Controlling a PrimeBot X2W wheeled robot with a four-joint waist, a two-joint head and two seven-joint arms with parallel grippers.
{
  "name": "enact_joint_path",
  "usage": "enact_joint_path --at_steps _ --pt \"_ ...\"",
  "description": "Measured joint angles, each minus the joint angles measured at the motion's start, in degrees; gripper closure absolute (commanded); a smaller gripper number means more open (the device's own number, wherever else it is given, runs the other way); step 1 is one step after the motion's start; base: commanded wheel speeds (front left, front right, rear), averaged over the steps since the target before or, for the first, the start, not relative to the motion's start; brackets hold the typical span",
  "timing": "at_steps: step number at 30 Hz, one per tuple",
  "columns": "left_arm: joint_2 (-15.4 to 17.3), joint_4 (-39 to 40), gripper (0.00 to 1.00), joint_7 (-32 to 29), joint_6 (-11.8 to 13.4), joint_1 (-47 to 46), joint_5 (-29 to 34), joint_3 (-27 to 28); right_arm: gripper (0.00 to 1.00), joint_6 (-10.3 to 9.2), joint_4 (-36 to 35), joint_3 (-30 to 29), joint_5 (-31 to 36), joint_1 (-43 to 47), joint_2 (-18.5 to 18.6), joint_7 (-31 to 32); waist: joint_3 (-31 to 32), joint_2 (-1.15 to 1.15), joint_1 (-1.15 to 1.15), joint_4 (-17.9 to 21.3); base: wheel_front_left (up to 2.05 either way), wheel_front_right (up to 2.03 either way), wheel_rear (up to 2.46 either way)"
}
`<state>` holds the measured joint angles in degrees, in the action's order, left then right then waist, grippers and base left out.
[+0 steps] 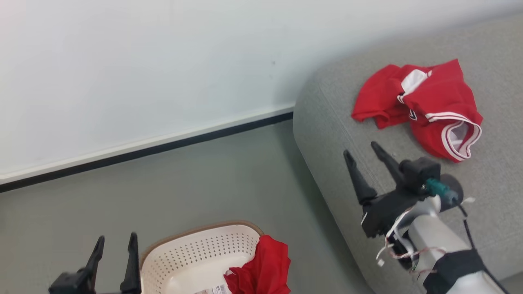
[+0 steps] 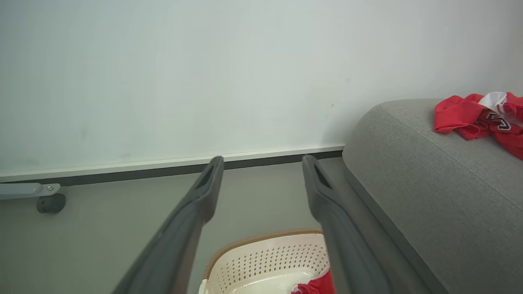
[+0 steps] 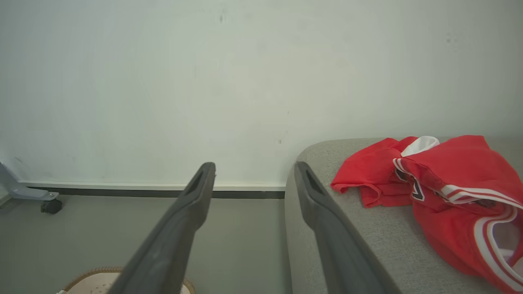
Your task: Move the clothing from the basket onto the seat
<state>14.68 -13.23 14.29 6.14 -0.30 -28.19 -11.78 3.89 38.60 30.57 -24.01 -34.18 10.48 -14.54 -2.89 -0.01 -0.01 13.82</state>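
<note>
Red garments with white stripes and trim (image 1: 421, 108) lie crumpled on the grey seat (image 1: 339, 134), also visible in the wrist views (image 2: 470, 116) (image 3: 441, 183). Another red garment (image 1: 263, 267) hangs over the right rim of the cream basket (image 1: 196, 253) on the floor, whose far rim shows between my left fingers (image 2: 265, 253). My right gripper (image 1: 361, 151) hovers open and empty above the seat's left edge, short of the garments. My left gripper (image 1: 115, 241) is open and empty just left of the basket.
A pale wall with a white and dark baseboard (image 1: 143, 147) runs behind the grey floor (image 1: 163, 192). A wheeled grey leg (image 2: 49, 202) stands by the wall at the left. The basket carries a paper label (image 1: 214, 289).
</note>
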Motion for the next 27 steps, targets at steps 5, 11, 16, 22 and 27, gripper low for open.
enact_joint_path --at_steps 5,11,16,22,27 --pt "-0.48 2.23 0.0 0.01 0.43 4.21 0.01 2.18 0.0 -1.98 -4.92 -0.09 1.36 5.03 -0.11 0.0 1.79 0.0 0.0 -1.4 0.0 0.0 0.0" --pt "-1.12 5.7 0.0 0.02 0.82 8.01 0.64 4.81 0.0 -4.66 -10.94 -0.74 2.35 11.1 0.23 -0.01 2.75 0.0 0.0 -2.39 0.0 0.0 0.0" --pt "-2.11 8.87 0.0 0.02 0.92 10.76 1.51 7.3 0.0 -6.78 -15.0 -1.77 2.47 15.83 0.67 -0.01 2.84 0.01 0.01 -2.84 0.0 0.0 0.0" --pt "-2.54 11.38 0.0 0.02 0.92 12.4 3.25 8.88 0.0 -8.29 -19.17 -3.44 2.47 20.41 1.11 0.0 2.77 0.01 0.01 -3.24 0.0 0.0 0.0" --pt "-2.87 13.29 0.0 0.02 0.93 13.42 4.24 10.32 0.0 -8.92 -22.5 -4.66 2.49 23.07 1.19 -0.01 2.53 0.01 0.01 -3.36 0.0 0.0 0.0"
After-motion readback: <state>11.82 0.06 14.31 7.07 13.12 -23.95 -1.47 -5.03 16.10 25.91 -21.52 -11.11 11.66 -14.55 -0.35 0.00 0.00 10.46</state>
